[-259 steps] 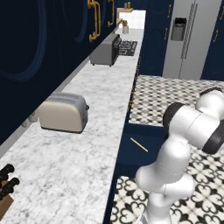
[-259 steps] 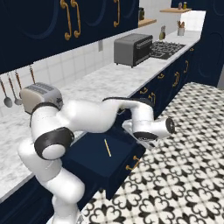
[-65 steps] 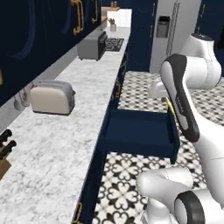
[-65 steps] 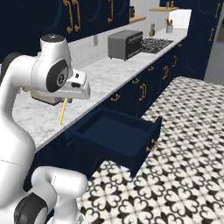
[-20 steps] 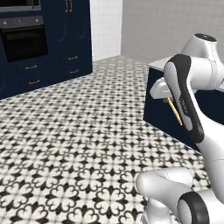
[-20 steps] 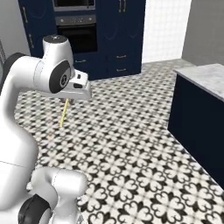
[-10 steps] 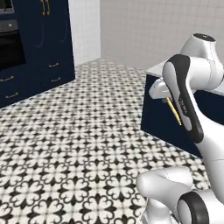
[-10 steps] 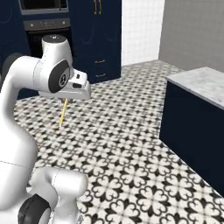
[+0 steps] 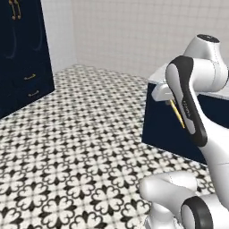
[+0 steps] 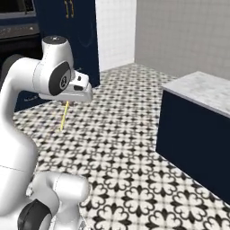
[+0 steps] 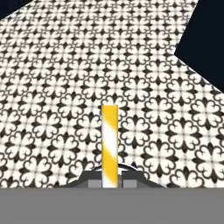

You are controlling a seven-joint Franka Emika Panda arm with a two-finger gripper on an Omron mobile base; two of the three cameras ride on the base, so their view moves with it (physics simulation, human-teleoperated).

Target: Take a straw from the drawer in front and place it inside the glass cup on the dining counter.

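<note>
My gripper (image 10: 67, 103) is shut on the straw (image 10: 64, 116), a thin pale yellow stick that hangs down from the fingers above the floor. In the left base view the straw (image 9: 177, 114) slants down beside my forearm, below the gripper (image 9: 170, 102). From the hand view the straw (image 11: 109, 141) sticks straight out between the shut fingertips of the gripper (image 11: 109, 182). The dining counter (image 10: 201, 91), marbled white-grey over a navy base, stands to the right, well apart from the gripper; its corner (image 9: 156, 76) shows behind my arm. The drawer and the glass cup are out of view.
Black-and-white patterned tile floor (image 10: 130, 148) spreads between me and the counter. Tall navy cabinets (image 9: 20, 67) with brass handles stand at the left, with an oven front (image 10: 15, 29) beside them. A pale wall (image 9: 129, 36) closes the back.
The whole picture has swung, so the base has turned: the oven and cabinets slid left and the dining counter came nearer. The straw stays held in the shut gripper.
</note>
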